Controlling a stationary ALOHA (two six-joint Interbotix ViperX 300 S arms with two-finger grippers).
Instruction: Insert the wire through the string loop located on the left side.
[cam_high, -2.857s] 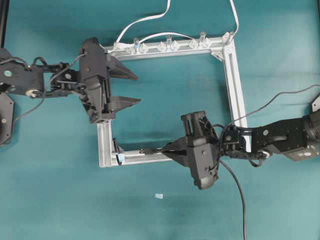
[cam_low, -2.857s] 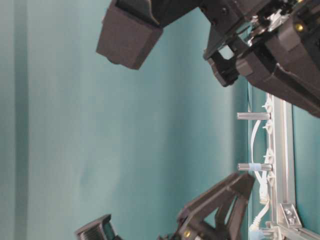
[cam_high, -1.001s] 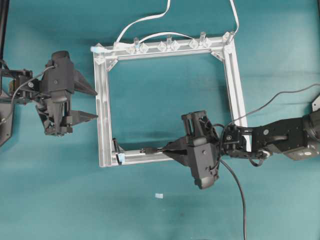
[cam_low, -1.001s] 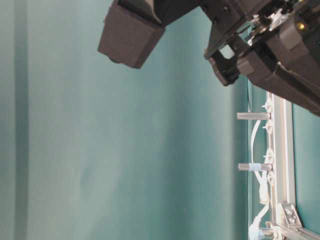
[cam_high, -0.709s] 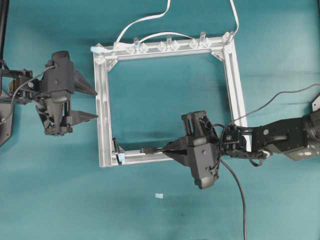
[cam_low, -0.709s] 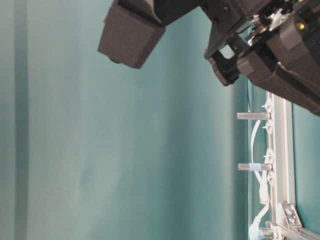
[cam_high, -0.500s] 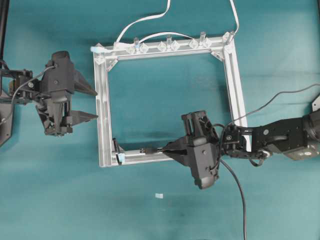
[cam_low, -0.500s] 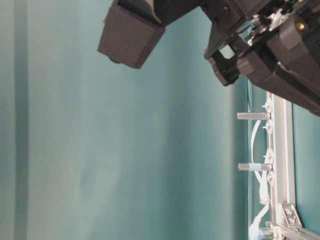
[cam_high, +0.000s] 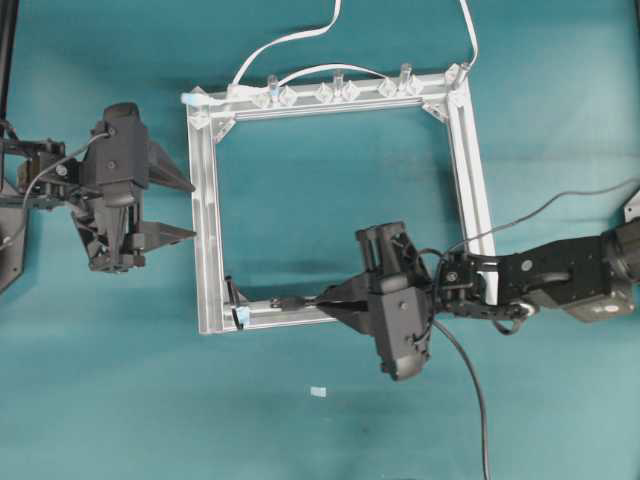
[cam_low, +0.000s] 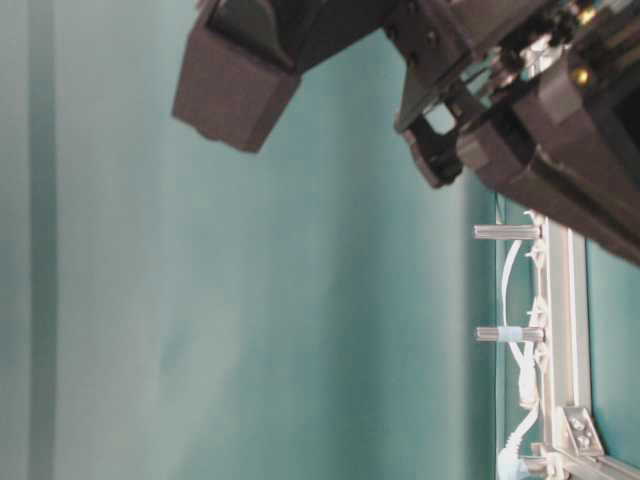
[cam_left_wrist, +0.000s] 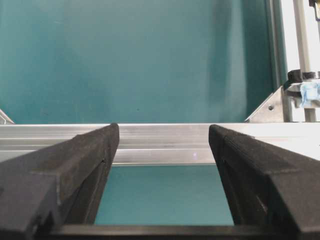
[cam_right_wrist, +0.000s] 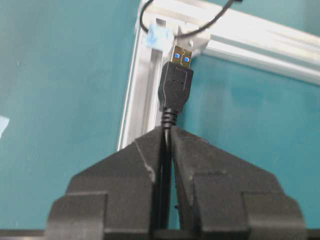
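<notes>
Two grippers share the overhead view. At the left edge, the left gripper (cam_high: 185, 210) waits wide open and empty beside the silver frame (cam_high: 207, 220). Lower left of centre stands the string loop (cam_high: 231, 294); right of it, the right gripper (cam_high: 322, 299) pinches the wire (cam_high: 287, 301). Slight misalignment could flatten the limp loop.

Brushed silver metal frame (cam_high: 208, 215), matt black plastic plug (cam_right_wrist: 175, 86) with shiny metal tip, rough black pads (cam_left_wrist: 70, 165), smooth teal table (cam_high: 330, 190)
</notes>
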